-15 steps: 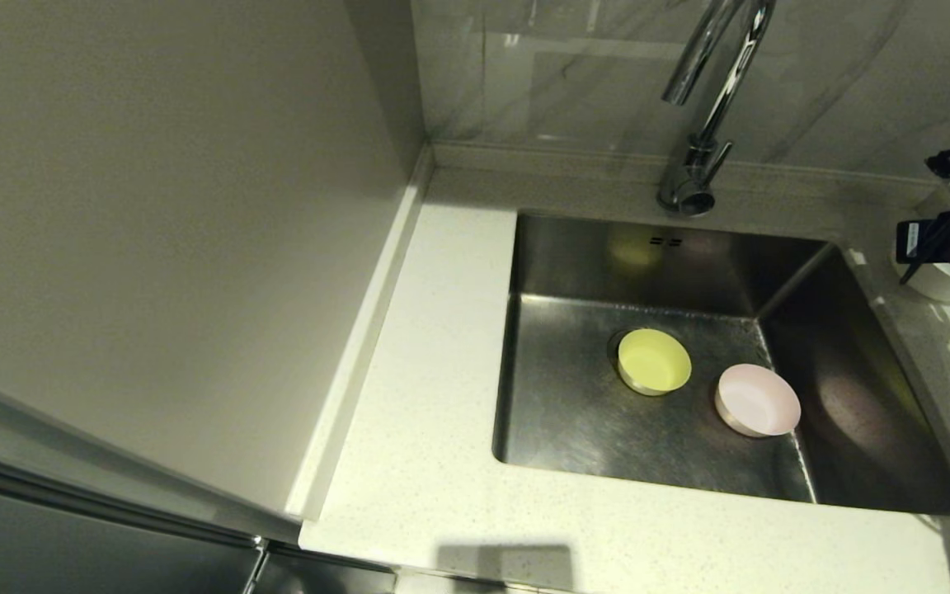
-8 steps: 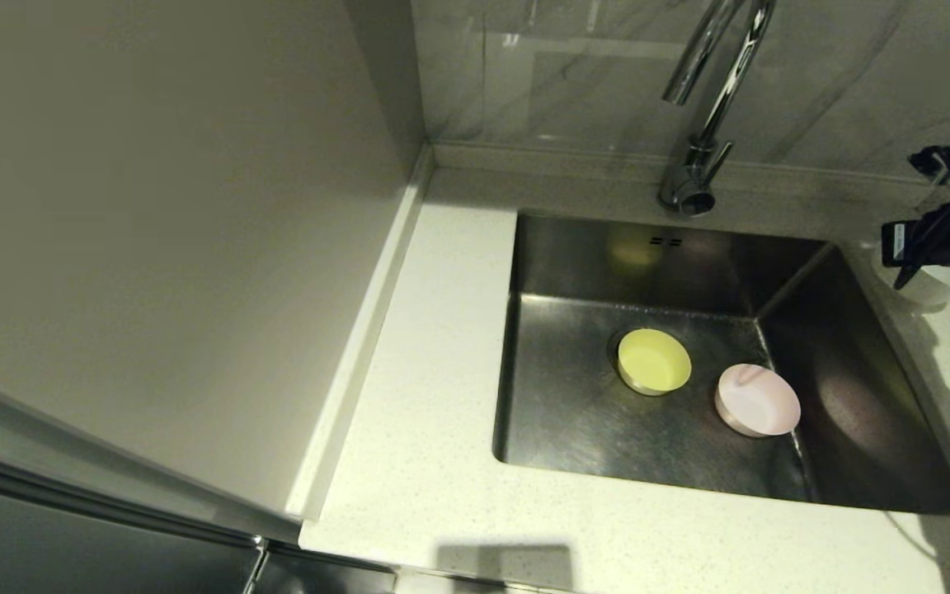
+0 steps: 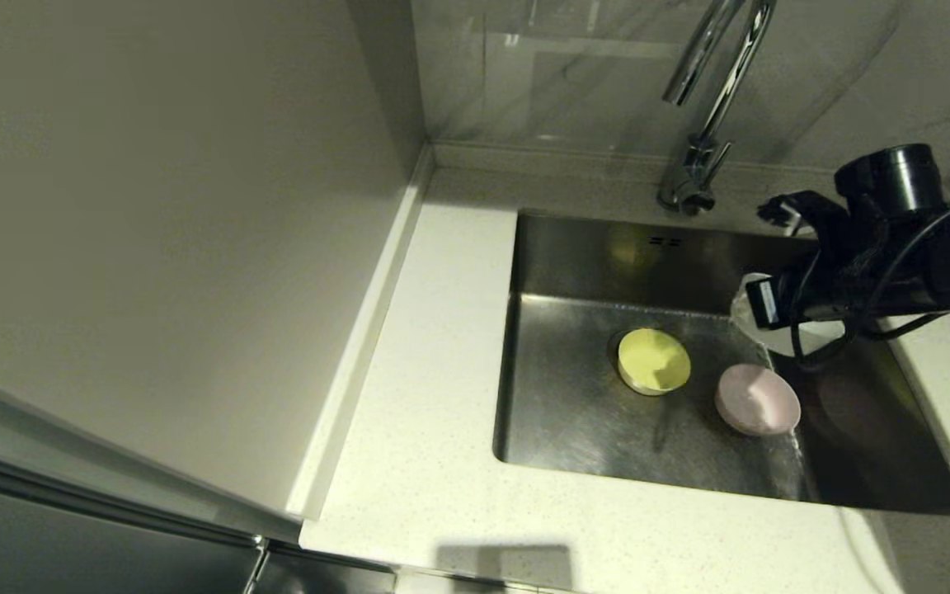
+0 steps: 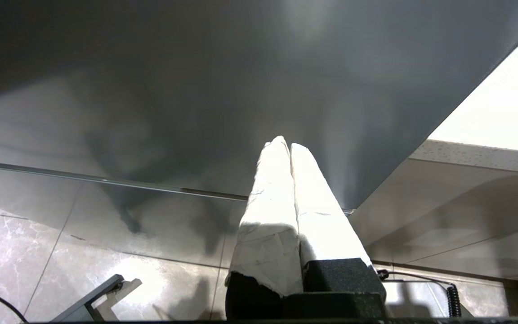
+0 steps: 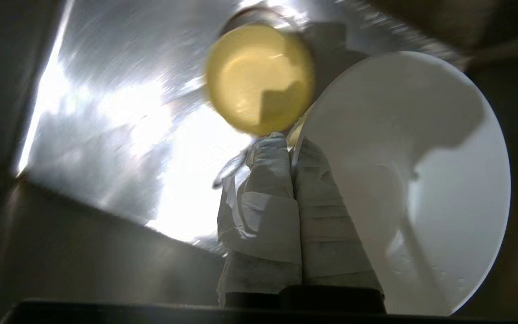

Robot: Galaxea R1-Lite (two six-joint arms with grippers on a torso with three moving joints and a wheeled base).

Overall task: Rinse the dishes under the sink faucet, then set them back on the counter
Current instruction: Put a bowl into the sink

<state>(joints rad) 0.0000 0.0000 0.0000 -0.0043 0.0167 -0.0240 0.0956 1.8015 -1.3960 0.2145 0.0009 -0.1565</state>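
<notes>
While the right pincer is clamping the white bowl's rim at right of frame over the sink | yellow bowl and pink bowl are sitting mid-basin | left pincer is pressed together, parked below the surface

White bowl mostly behind arm
</notes>
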